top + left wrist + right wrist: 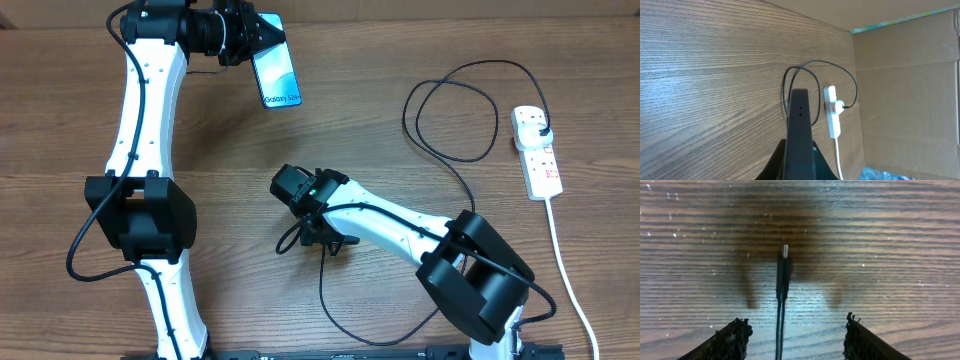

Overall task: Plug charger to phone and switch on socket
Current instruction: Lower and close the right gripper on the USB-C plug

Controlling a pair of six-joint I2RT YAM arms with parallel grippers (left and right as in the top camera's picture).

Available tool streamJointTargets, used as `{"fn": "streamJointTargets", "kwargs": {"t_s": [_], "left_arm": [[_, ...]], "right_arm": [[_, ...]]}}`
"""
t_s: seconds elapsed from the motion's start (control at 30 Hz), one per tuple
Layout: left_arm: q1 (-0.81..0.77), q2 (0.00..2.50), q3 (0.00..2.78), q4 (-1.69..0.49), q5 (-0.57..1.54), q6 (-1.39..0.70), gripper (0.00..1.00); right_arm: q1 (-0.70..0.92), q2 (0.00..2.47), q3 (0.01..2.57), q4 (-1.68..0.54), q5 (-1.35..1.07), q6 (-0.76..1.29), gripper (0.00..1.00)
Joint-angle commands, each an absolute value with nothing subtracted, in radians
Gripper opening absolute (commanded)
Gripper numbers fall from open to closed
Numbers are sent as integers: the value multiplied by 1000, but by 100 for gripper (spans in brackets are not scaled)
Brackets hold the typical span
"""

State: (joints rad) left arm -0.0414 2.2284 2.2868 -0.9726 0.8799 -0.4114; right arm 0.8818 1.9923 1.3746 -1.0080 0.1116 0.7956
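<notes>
My left gripper (248, 42) is shut on the phone (276, 66) and holds it above the table at the far left, blue screen up and dark text at its near end. In the left wrist view the phone (800, 125) shows edge-on between the jaws (800, 167). The socket (537, 150) lies at the right edge with the charger's white plug (540, 131) in it. It also shows in the left wrist view (832, 111). The charger cable (455, 110) loops across the table. My right gripper (326, 241) is open, low over the table, with the connector tip (784, 255) lying between and ahead of its fingers (797, 332).
The socket's white cord (566, 265) runs down the right side to the front edge. The black cable curls in a loop (345, 320) in front of the right arm's base. A cardboard wall (905, 90) stands behind the socket.
</notes>
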Motion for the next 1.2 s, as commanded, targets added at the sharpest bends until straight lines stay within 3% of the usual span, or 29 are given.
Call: {"fn": "streamJointTargets", "kwargs": {"t_s": [0.0, 0.83, 1.17], "left_arm": [[-44, 2197, 2307, -967, 913, -406, 4], [-44, 2197, 2307, -955, 915, -404, 4], [-44, 2197, 2307, -950, 915, -404, 4]], "right_arm": [[881, 2017, 1403, -1005, 111, 781, 64], [843, 2080, 1438, -960, 40, 734, 64], [835, 2088, 1442, -970, 28, 732, 42]]}}
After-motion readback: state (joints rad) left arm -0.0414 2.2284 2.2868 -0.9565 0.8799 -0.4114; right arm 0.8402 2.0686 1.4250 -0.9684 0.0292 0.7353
